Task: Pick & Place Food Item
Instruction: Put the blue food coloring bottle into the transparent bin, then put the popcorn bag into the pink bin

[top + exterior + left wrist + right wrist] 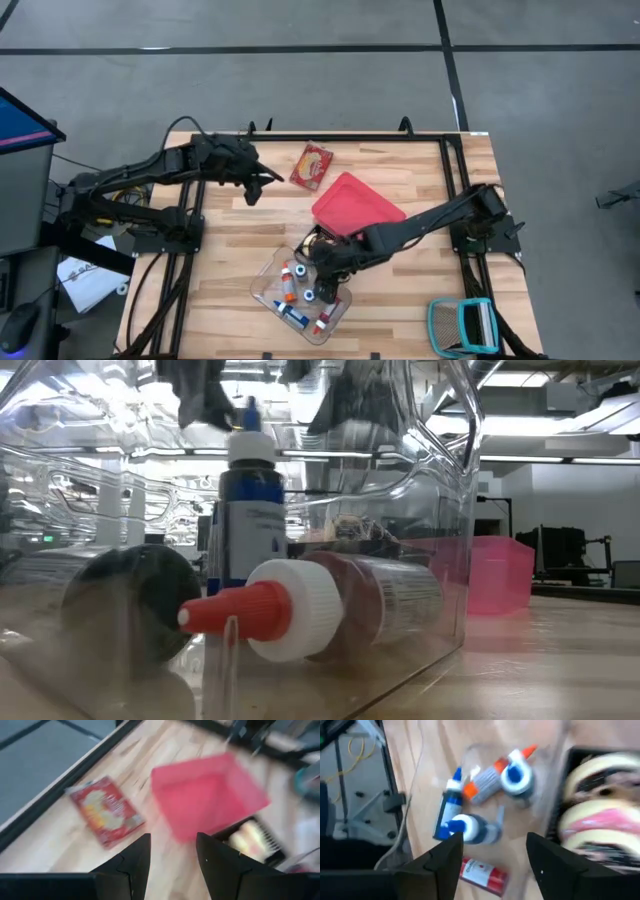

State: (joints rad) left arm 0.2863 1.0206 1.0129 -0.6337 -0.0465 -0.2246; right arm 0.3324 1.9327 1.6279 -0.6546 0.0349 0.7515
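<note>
Red snack packet (311, 165) shows from above, hidden in the low view.

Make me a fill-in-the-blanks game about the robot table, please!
1. The snack packet lying flat near the table's far edge is mostly ____.
2. The bottles lie in a ____ plastic bin.
3. The pink bin sits between the snack packet and the ____ arm's base.
4. The right gripper hovers over the ____.

Missing words: red; clear; right; bottles
</note>
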